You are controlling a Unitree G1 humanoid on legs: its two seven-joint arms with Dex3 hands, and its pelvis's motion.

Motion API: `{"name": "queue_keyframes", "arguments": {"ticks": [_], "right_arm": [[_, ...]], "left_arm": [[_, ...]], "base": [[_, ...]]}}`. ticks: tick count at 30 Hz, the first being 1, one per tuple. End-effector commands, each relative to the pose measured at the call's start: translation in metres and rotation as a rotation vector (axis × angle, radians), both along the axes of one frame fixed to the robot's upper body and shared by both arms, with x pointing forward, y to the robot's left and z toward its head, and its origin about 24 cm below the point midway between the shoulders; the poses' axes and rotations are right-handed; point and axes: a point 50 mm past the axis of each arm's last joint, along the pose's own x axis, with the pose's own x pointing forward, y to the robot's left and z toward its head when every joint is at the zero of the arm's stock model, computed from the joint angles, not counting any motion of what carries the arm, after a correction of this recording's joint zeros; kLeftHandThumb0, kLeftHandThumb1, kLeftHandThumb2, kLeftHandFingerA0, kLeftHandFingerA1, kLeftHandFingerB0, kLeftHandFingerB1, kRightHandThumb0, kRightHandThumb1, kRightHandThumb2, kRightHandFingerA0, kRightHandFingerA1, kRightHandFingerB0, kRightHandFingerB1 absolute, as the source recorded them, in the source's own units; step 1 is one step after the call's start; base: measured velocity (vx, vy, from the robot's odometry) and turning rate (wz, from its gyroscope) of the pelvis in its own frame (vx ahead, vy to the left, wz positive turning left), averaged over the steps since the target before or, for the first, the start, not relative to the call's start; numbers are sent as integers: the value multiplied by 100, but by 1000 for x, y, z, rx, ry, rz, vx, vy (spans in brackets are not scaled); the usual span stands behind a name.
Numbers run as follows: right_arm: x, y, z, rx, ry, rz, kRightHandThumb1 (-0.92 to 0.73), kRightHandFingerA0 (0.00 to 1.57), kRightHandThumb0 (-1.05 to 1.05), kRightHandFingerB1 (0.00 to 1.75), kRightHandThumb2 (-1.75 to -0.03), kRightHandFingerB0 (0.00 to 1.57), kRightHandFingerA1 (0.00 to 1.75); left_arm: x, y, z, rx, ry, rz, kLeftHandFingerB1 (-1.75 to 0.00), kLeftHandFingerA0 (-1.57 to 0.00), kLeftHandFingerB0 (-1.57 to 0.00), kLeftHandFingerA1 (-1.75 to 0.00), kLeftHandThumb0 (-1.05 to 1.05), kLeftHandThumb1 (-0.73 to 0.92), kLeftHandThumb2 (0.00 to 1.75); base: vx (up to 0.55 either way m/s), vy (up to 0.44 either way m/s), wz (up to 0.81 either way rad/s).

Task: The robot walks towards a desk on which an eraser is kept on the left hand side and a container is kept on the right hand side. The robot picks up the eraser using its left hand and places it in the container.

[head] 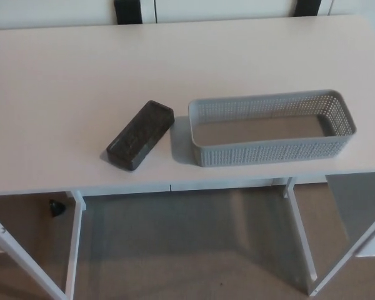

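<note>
A dark, speckled block eraser [140,135] lies at an angle on the pale desk top [75,81], left of centre and near the front edge. Just to its right stands a long grey perforated container [272,152], with nothing inside; a small gap separates the two. Neither of my hands nor any part of my arms shows in the head view.
The desk's front edge [175,185] runs across the lower middle, with white legs [75,244] and beige floor below. Two dark objects [129,10] stand behind the far edge. A small dark thing [57,207] lies on the floor at the left.
</note>
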Motion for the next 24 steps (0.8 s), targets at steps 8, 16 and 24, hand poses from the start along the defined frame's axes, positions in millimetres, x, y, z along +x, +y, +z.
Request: {"name": "queue_keyframes", "arguments": {"ticks": [8, 16, 24], "right_arm": [[6, -4, 7, 3, -20, 19, -48, 67, -38, 45, -54, 52, 53], [5, -6, 4, -25, -22, 28, -49, 67, -27, 46, -54, 51, 54], [7, -5, 5, -34, -7, 25, -51, 67, -26, 45, -55, 51, 52]], "left_arm": [[30, -82, 250, -472, -732, -853, -31, -41, -31, -36, -58, 62, 59], [84, -74, 288, -325, -1180, -513, -30, -40, -31, -34, -41, 64, 59], [162, -59, 288, 145, -1207, -195, -49, -7, -7, -52, -27, 33, 89]], "base": [[0, 0, 0], [0, 0, 0], [0, 0, 0]]}}
